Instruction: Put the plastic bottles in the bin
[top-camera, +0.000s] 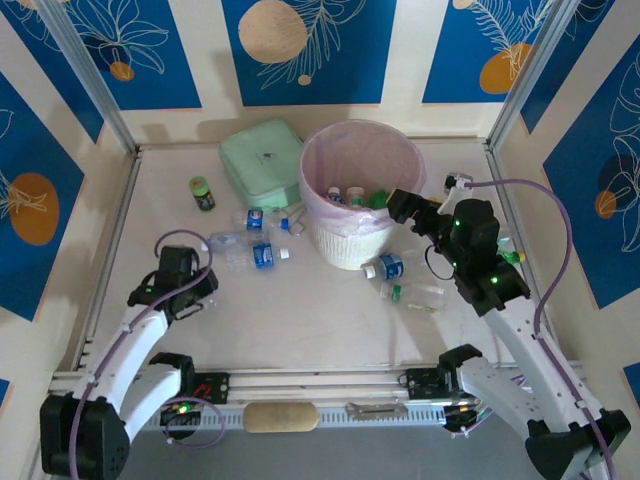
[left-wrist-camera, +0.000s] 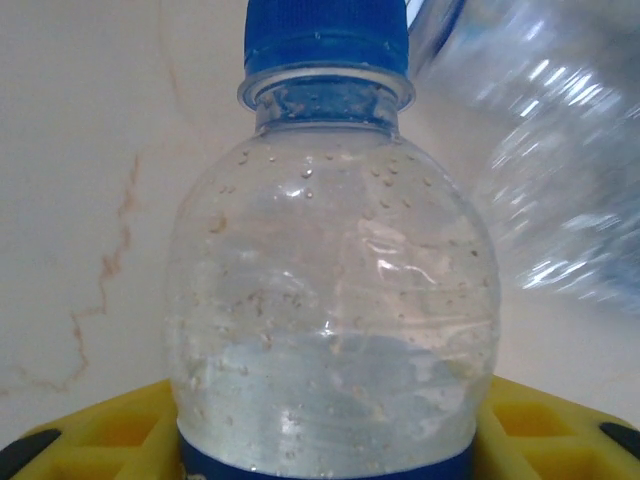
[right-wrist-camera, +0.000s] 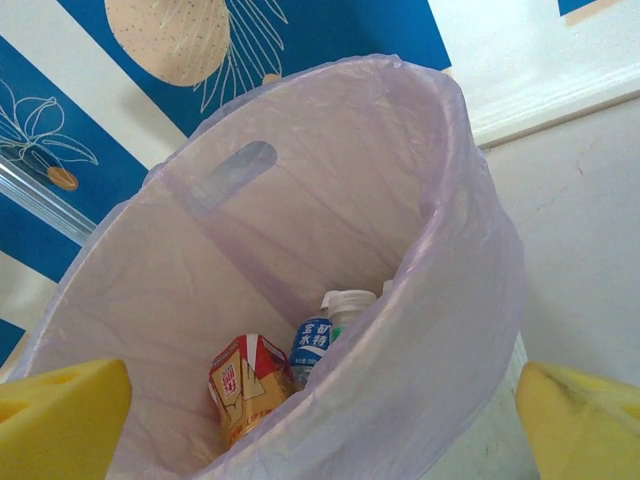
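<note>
The left claw is clenched on a clear bottle, its yellow pads set against either flank just above the blue label; the bottle's blue cap points away from the wrist camera, droplets cling inside its wall, and a second clear bottle lies blurred just beside it on the pale table; from above, this left claw sits low at the near-left of the table, at the edge of a loose cluster of plastic bottles lying on their sides in front of the mint-green box, with a short dark jar standing off to the left; the right claw is released and carries nothing, its two yellow pads spread wide at the lower corners of the wrist view; it hangs at the right rim of the bin, angled in towards the opening, as the right claw shows from overhead; inside the pink liner lie a blue-labelled bottle with a white cap and an orange-and-red labelled container; two more bottles lie on the table just before the bin's near-right side.
</note>
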